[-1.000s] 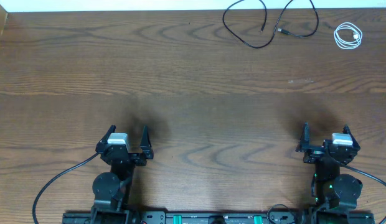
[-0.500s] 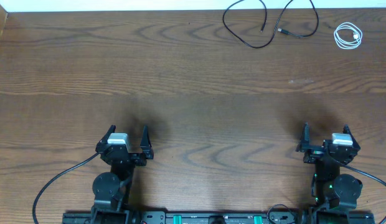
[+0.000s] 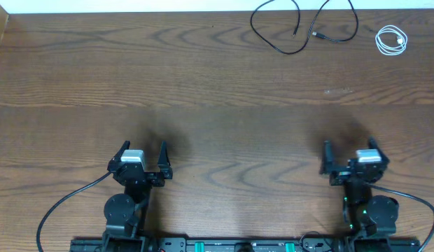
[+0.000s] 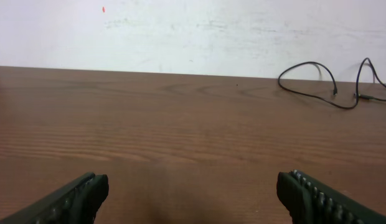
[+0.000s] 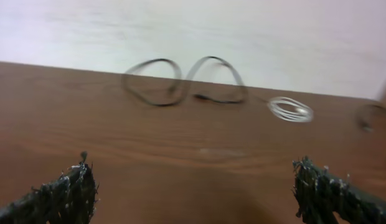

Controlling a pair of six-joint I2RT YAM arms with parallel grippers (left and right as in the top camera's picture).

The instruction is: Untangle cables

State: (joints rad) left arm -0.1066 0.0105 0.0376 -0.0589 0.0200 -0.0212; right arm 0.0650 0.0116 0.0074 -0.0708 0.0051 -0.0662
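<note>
Two black cables lie in loose loops at the table's far edge: one (image 3: 276,40) to the left, one (image 3: 336,35) beside it, their plug ends near each other. They also show in the left wrist view (image 4: 311,87) and, blurred, in the right wrist view (image 5: 180,84). A white cable (image 3: 391,40) lies coiled at the far right, also in the right wrist view (image 5: 291,109). My left gripper (image 3: 143,159) is open and empty near the front left. My right gripper (image 3: 348,155) is open and empty near the front right. Both are far from the cables.
The wooden table (image 3: 217,119) ends at a white wall behind the cables. A raised edge (image 3: 0,35) stands at the far left corner. A dark blurred thing (image 5: 367,115) shows at the right edge of the right wrist view.
My right gripper has shifted left and turned slightly; its wrist view is motion-blurred. The left arm and the cables have not moved.
</note>
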